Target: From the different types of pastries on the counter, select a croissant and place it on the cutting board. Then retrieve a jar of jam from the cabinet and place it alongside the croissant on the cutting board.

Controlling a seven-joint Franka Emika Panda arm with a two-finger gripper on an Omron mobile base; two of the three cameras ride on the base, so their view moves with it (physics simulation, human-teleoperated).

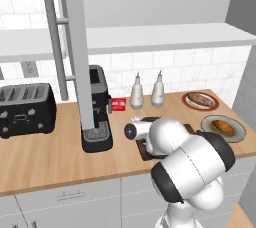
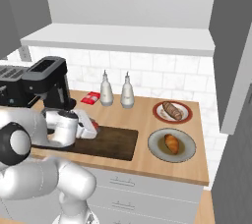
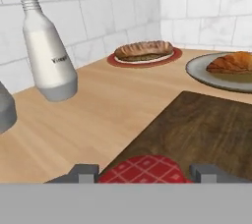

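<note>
While the gripper [image 3: 145, 173] hangs low over the near end of the cutting board [image 3: 206, 125], its fingers are clamped on the red checked lid of the jar of jam [image 3: 143, 169]; ahead, beyond the board, the croissant [image 3: 235, 63] lies on its grey plate [image 3: 206, 74].

Hidden and cropped parts

The robot's arm covers most of the cutting board [image 1: 191, 129] in the left base view; in the hand view the gripper's own body hides the lower part of the jar of jam [image 3: 143, 169], and the view's right edge crops the croissant [image 3: 235, 63].

Croissant [image 2: 172, 143] on grey plate; jam jar [image 3: 145, 169] over cutting board [image 2: 115, 142].
</note>
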